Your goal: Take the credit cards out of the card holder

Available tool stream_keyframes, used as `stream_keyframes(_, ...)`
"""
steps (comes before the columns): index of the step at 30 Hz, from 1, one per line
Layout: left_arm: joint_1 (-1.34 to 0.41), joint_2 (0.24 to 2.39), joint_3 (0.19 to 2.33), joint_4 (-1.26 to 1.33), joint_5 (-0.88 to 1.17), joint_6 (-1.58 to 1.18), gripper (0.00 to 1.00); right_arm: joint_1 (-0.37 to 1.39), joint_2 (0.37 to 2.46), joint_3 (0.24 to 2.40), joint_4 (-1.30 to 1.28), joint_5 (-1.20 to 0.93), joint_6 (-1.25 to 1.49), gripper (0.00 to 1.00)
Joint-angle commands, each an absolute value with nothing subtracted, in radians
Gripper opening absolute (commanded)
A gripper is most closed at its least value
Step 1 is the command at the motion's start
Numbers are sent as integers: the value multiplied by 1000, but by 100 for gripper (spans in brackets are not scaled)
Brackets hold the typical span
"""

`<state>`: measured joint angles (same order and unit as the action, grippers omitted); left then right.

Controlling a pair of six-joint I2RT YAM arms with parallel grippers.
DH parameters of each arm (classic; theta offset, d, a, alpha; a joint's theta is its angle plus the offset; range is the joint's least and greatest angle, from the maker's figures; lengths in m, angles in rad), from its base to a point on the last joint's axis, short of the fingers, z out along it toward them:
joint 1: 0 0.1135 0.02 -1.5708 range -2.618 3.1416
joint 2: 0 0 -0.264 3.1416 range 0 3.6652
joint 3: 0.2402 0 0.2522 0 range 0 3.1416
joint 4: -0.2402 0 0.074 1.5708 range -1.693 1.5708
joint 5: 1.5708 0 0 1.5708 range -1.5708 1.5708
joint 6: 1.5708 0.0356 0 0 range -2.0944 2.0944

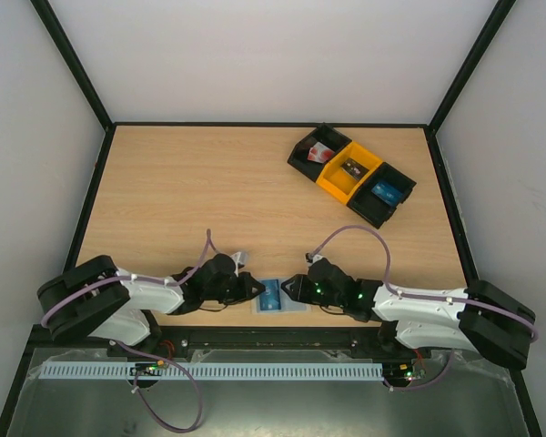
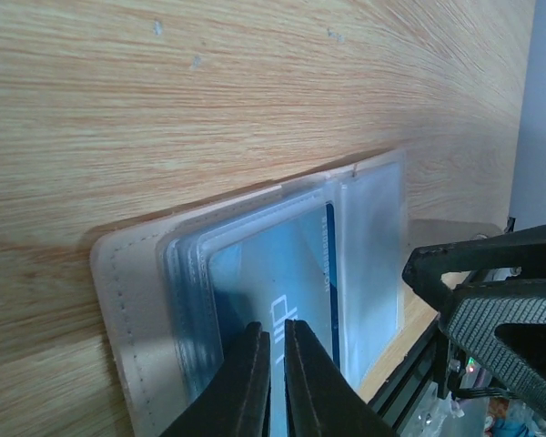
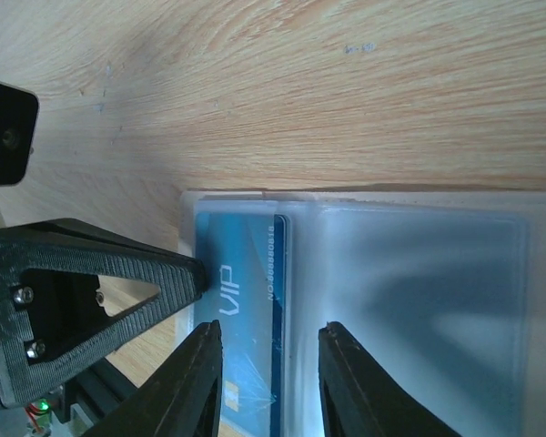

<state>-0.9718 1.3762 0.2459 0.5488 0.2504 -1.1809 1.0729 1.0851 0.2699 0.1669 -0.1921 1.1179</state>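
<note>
The left tool (image 2: 271,364), nearly together, seems to steady the card holder (image 3: 419,273); the right tool (image 3: 268,373) hangs apart over the credit card (image 3: 241,264) beneath it. Next, it should pinch that card's edge and draw it out.

Three bins stand in a diagonal row at the wooden table's (image 1: 209,191) two o'clock: a black bin (image 1: 296,156) holding a red-and-white item (image 1: 320,152), a yellow bin (image 1: 330,183) with a small dark item (image 1: 351,168), and a second black bin (image 1: 371,212).

Top cam looks down from above and behind the arms, whole table (image 1: 209,191) in frame. Wrist cams sit really close, facing each other across the card holder (image 3: 419,300) (the shared bit), near edge.
</note>
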Motion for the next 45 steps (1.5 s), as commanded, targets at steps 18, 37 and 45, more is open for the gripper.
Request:
stream_keyframes(18,-986,1289,253,441,235,-1135,21,1086,1213,257,327,-209,1142,23)
stream_keyframes(37,-1025,1404,260,468,192,-1156,3,1091,1276,219,384,-204,1168,21)
stream_keyframes(45,-1033,1390,250,462,175,-1164,3,1093,1284,202,461,-250,1183,20)
